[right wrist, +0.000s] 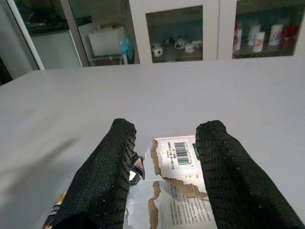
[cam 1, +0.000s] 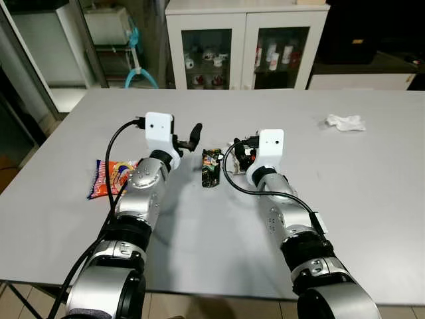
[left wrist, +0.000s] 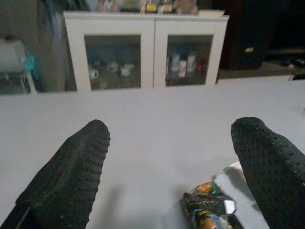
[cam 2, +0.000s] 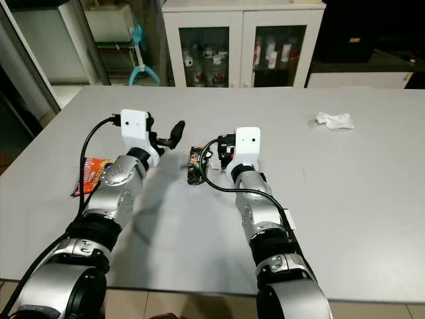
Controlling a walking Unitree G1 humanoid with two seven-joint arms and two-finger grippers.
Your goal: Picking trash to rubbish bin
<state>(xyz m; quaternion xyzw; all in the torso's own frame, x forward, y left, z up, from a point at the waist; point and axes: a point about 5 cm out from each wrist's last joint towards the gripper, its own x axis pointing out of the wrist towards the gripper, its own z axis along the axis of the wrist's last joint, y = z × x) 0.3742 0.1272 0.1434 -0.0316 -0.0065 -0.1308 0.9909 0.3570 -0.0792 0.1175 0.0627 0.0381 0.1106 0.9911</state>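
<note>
As the right pincer [right wrist: 164, 167], fingers parted, straddles the torn white cardboard packaging [cam 1: 211, 167] at centre frame on the grey worktop [cam 1: 372, 186], it should lower squarely before closing; the left pincer [left wrist: 176, 176] gapes alongside.

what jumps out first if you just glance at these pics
Two silver arms reach over a grey table, meeting at a torn dark snack wrapper between them; the right gripper straddles the torn white cardboard beside it, fingers open. An orange snack packet lies beside the left arm, and a crumpled white tissue sits far right.
</note>
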